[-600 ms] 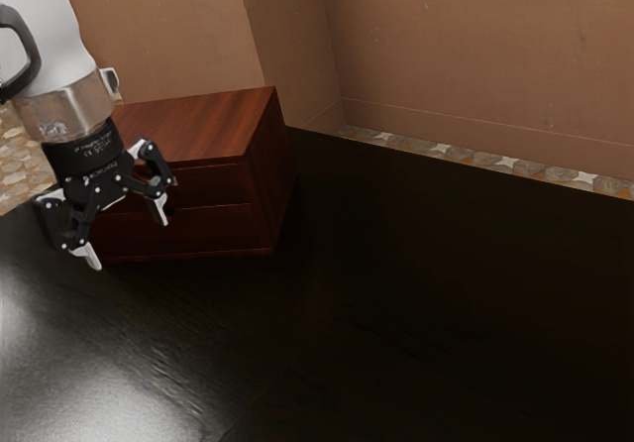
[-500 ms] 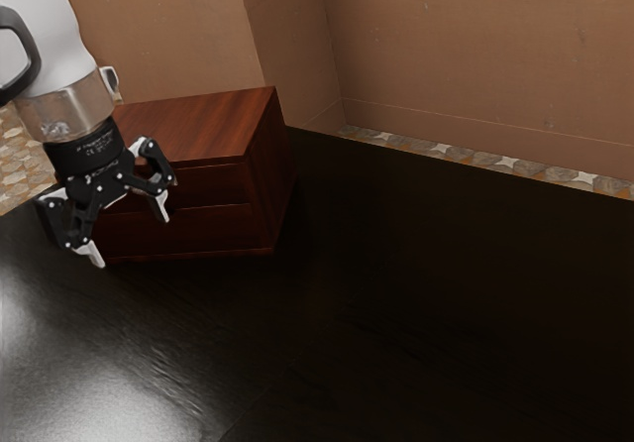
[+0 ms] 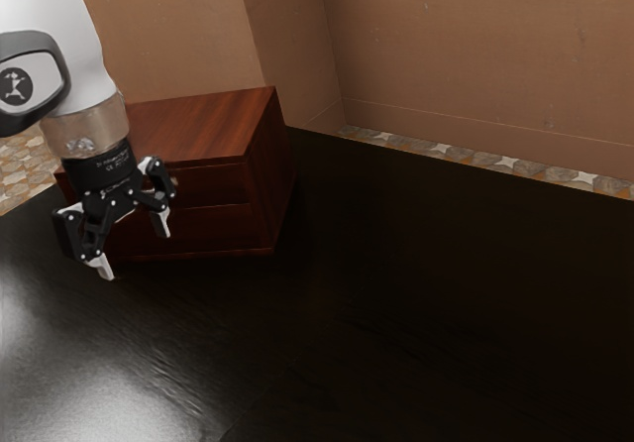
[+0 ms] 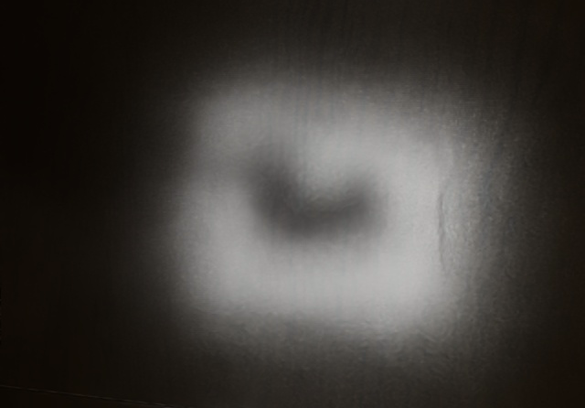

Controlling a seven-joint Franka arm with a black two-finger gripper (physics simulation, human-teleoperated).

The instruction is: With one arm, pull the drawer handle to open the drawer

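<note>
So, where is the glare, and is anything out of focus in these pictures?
Exterior view: soft pale glare on the dark table at the view's lower left, the rest dim. Wrist view: a blurred bright patch with a dark smudge in its middle.

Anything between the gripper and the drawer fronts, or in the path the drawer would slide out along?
Nothing visible does. The gripper, jaws open, hangs just in front of the drawer fronts of the wooden cabinet, toward the exterior view's left. No object shows on the dark table ahead of them.
</note>
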